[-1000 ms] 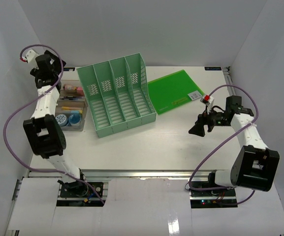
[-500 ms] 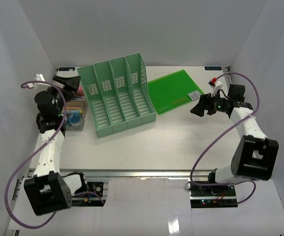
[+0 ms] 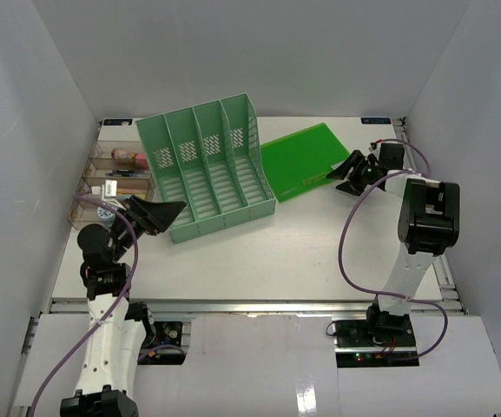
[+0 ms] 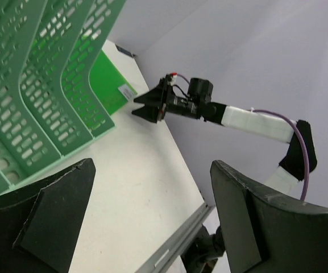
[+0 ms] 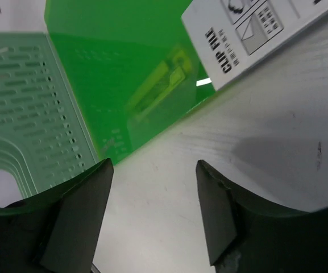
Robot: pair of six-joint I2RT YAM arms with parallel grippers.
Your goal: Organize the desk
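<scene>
The desk (image 3: 302, 248) is a wide white tabletop. A mint-green four-slot file rack (image 3: 207, 169) stands at its back middle. A bright green clip-file folder (image 3: 306, 161) with a white label lies flat to the rack's right. My left gripper (image 3: 159, 213) is open and empty, hanging above the desk just left of the rack's front corner. My right gripper (image 3: 347, 171) is open and empty, low over the desk at the folder's right corner. In the right wrist view the folder (image 5: 124, 68) and its label (image 5: 254, 34) lie just beyond my open gripper (image 5: 152, 210).
A clear compartment tray (image 3: 115, 174) with small items sits at the back left beside the rack. A metal rail (image 3: 259, 304) runs along the near edge. White walls close in the left, back and right. The left wrist view shows the rack (image 4: 33, 85) and my right arm (image 4: 249, 122).
My left arm swung from the back left by the tray forward and right to the rack's front corner, its gripper now facing right. My right gripper moved back to the folder's right corner.
</scene>
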